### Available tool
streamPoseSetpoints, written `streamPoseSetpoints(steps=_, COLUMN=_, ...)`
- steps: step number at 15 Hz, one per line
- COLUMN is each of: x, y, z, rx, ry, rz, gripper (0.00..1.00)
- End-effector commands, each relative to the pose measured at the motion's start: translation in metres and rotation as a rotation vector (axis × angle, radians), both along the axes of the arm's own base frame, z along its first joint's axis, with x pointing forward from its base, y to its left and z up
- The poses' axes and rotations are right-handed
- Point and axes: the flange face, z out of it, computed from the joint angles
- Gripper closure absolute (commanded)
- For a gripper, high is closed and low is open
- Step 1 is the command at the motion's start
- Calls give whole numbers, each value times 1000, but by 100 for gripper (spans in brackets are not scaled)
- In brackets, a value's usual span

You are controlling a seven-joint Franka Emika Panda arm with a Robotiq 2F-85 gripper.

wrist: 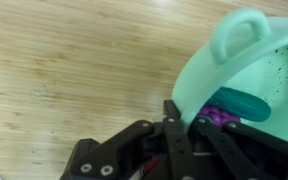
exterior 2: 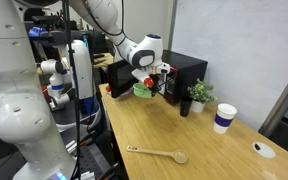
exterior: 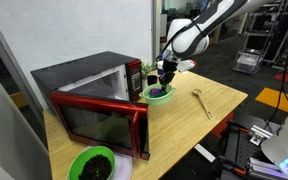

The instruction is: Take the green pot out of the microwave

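Observation:
The light green pot (exterior: 158,93) hangs just above the wooden table, in front of the open black microwave (exterior: 84,78). It also shows in an exterior view (exterior 2: 143,90). My gripper (exterior: 165,73) is shut on the pot's rim from above. In the wrist view the gripper (wrist: 189,128) pinches the pot's wall (wrist: 209,75), one finger inside and one outside. The pot has a loop handle (wrist: 240,28) and holds purple pieces (wrist: 222,117) and a teal item (wrist: 246,103). The microwave's red-framed door (exterior: 106,122) stands open.
A wooden spoon (exterior: 202,103) lies on the table (exterior: 214,120) to one side of the pot. A green bowl with dark contents (exterior: 92,165) sits near the door. A small potted plant (exterior 2: 197,95), a white-and-blue cup (exterior 2: 224,118) and a white lid (exterior 2: 263,149) stand along the table.

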Motion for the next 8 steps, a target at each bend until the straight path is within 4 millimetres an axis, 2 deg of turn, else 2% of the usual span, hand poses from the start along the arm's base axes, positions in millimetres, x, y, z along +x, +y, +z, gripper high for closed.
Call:
streamPoseSetpoints(steps=1, x=-19, y=-24, z=-6, rx=-8, ry=-42, rz=21, gripper=98)
streamPoseSetpoints(steps=8, x=-35, y=-73, z=-19, rx=22, ry=-124, rz=-33, gripper=98)
